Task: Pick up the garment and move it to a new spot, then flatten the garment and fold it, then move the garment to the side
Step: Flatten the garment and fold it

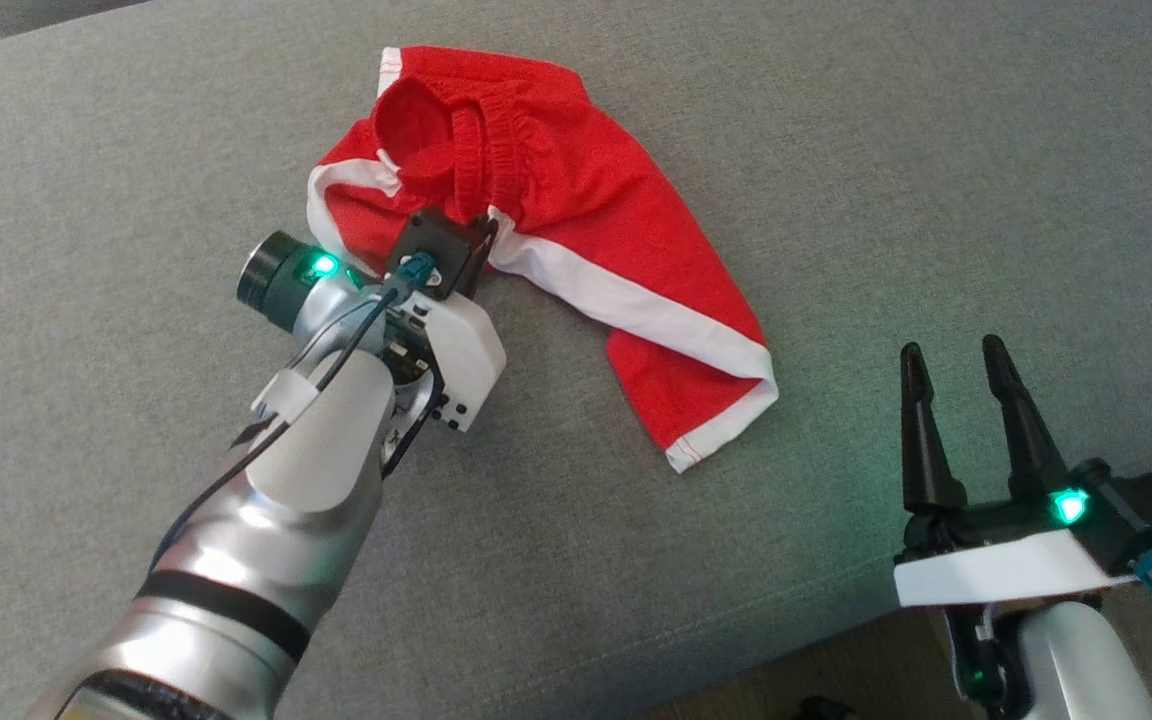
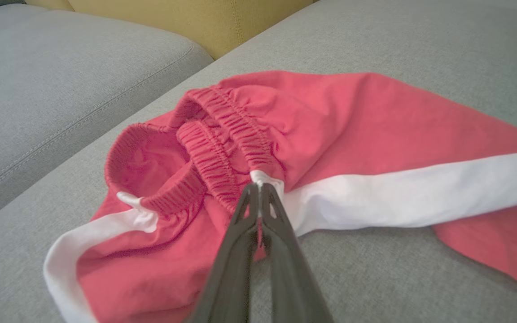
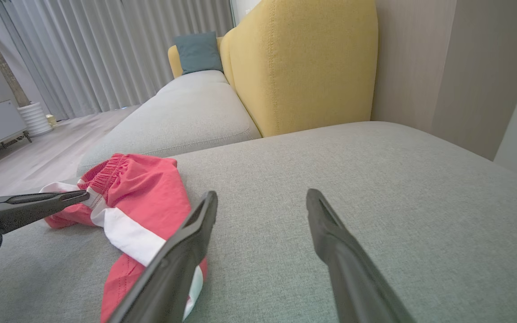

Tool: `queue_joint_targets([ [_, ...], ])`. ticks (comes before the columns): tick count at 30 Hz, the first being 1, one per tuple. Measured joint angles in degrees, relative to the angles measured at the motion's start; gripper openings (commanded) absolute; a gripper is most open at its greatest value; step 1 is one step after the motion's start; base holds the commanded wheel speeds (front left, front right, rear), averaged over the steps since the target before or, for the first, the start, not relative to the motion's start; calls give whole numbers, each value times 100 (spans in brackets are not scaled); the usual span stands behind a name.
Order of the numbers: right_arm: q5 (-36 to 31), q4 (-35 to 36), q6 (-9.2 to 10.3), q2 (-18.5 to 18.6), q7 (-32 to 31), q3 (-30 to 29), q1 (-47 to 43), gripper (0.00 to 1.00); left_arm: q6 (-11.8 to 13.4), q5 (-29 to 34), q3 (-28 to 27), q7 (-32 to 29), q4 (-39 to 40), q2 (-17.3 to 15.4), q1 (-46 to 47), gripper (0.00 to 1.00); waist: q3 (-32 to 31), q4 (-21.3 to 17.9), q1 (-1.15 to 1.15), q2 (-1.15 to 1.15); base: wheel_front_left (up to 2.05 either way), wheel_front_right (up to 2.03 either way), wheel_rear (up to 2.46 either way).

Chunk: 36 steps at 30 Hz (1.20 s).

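Left wrist view shows the left tool point(image 2: 258, 187) clenched on the waistband point(image 2: 222, 152) of the red shorts point(image 2: 352, 125) where the white side stripe point(image 2: 397, 193) begins. The shorts lie crumpled on the grey sofa cushion point(image 1: 836, 150), long axis running from that pinched waistband to a leg hem point(image 1: 726, 425) pointing toward the released right tool point(image 1: 954, 348), well apart.

From the head we're looking down; L wrist cam's sitting close, R's skimming low, all sharing the garment point(image 1: 586, 200).
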<state>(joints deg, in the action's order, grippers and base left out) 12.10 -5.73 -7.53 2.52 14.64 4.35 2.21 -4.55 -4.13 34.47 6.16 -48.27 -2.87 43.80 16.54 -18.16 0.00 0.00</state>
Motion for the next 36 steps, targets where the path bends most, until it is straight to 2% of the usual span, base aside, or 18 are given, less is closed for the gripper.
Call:
queue_joint_targets([
  [8, 0, -26, 0, 0, 0, -70, -1, 100, 63, -123, 1, 332, 8, 15, 31, 0, -92, 22, 0, 0, 0, 0, 0],
  [13, -12, -26, 0, 1, 0, -207, -22, 100, 192, -349, -138, 590, 508, -12, -117, 0, -265, 220, 0, 0, 0, 0, 0],
  [16, -36, -25, 0, 1, 0, -249, -37, 100, 341, -511, -323, 665, 1037, -124, -464, 0, -380, 399, 0, 0, 0, 0, 0],
  [20, -60, -26, 0, 1, 0, -275, -70, 100, 651, -772, -650, 652, 1878, -520, -1251, 0, -530, 658, 0, 0, 0, 0, 0],
  [23, -89, -29, 0, 0, 0, -300, -84, 100, 901, -949, -884, 452, 2540, -805, -1968, 0, -612, 853, 0, 0, 0, 0, 0],
  [27, -158, -38, 0, 1, 0, -307, -143, 100, 1213, -1176, -1136, 189, 3287, -1006, -2860, 0, -665, 1091, 0, 0, 0, 0, 0],
  [31, -171, -57, 0, 1, 0, -290, -176, 100, 1460, -1330, -1348, 37, 3618, -1171, -3437, 0, -663, 1245, 0, 0, 0, 0, 0],
  [36, -260, -73, 0, 0, 0, -279, -175, 100, 1617, -1467, -1506, -10, 3699, -1212, -3686, 0, -627, 1285, 0, 0, 0, 0, 0],
])
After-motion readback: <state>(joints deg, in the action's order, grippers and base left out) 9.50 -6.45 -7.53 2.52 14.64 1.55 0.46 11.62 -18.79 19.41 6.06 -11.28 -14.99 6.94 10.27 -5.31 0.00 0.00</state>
